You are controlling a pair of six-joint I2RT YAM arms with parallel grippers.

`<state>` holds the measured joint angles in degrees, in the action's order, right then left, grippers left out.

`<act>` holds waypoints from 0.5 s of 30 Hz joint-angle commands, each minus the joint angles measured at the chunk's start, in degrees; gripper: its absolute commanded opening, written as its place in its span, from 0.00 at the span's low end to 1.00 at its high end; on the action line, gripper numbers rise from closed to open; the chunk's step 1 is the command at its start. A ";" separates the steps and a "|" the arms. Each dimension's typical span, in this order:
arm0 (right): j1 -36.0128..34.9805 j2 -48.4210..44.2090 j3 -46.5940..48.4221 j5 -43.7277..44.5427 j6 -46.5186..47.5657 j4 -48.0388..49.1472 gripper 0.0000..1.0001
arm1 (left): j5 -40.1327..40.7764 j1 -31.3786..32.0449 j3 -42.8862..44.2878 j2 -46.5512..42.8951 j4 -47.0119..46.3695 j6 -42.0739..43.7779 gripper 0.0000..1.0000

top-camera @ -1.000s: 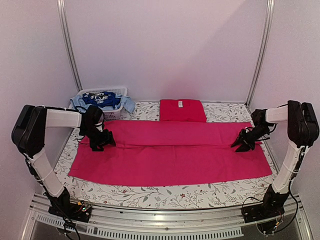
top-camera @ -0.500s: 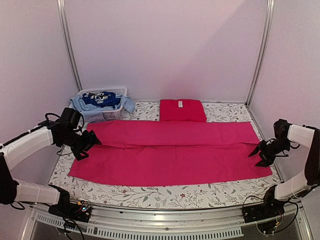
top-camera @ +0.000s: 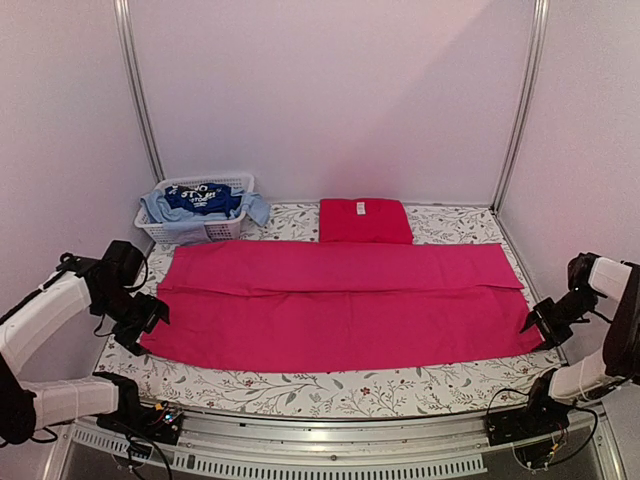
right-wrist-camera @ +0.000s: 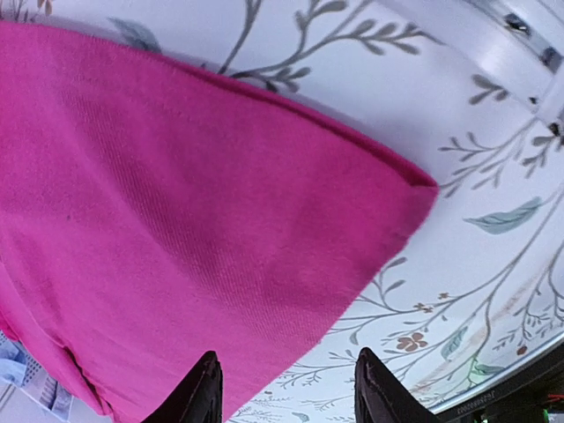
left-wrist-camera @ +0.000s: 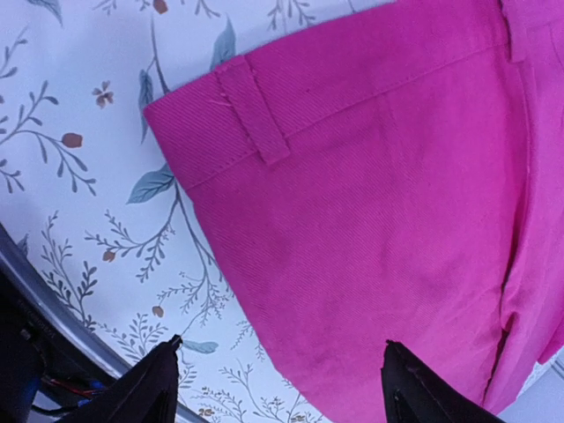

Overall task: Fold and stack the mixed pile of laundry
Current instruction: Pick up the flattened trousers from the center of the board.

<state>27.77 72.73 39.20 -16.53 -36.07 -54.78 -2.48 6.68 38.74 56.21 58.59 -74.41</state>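
Observation:
A large pink-magenta cloth (top-camera: pixel 340 310) lies spread flat across the table, its far strip folded over onto it. My left gripper (top-camera: pixel 145 320) hovers open above the cloth's near left corner; in the left wrist view its tips (left-wrist-camera: pixel 282 345) straddle the hem of the cloth (left-wrist-camera: pixel 370 203), next to a belt loop (left-wrist-camera: pixel 256 123). My right gripper (top-camera: pixel 541 325) hangs open by the near right corner; in the right wrist view it (right-wrist-camera: pixel 286 354) stands over the edge of the cloth (right-wrist-camera: pixel 176 194). Neither holds anything. A folded red piece (top-camera: pixel 365 220) rests at the back.
A white slatted basket (top-camera: pixel 215 230) at the back left holds a dark blue white-printed garment (top-camera: pixel 203 197) and light blue pieces (top-camera: pixel 160 208). The floral table cover (top-camera: pixel 330 390) shows along the near edge. Metal posts and white walls close in the sides.
Both arms have drawn back from the fold line, moving outward and toward the near corners of the pink cloth. The cloth stays flat.

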 commanded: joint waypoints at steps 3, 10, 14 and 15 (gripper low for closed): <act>0.88 -1.51 7.16 14.29 -5.54 -8.40 0.51 | 2.09 -2.16 0.39 2.49 4.83 -4.31 0.79; 1.32 3.47 2.64 9.19 -7.59 -1.21 0.45 | 1.26 -5.60 -1.16 4.93 1.82 -2.13 0.78; 1.32 4.57 1.33 9.74 -8.10 1.28 0.43 | 1.66 -6.53 -1.12 5.38 1.83 -1.12 0.78; 1.32 4.69 1.08 10.38 -7.89 1.92 0.42 | 1.69 -6.60 -1.17 5.59 1.90 -0.85 0.77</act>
<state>28.91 77.01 41.41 -7.42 -42.76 -56.27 -1.39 1.10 38.17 61.19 60.69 -76.51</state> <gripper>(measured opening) 0.430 0.776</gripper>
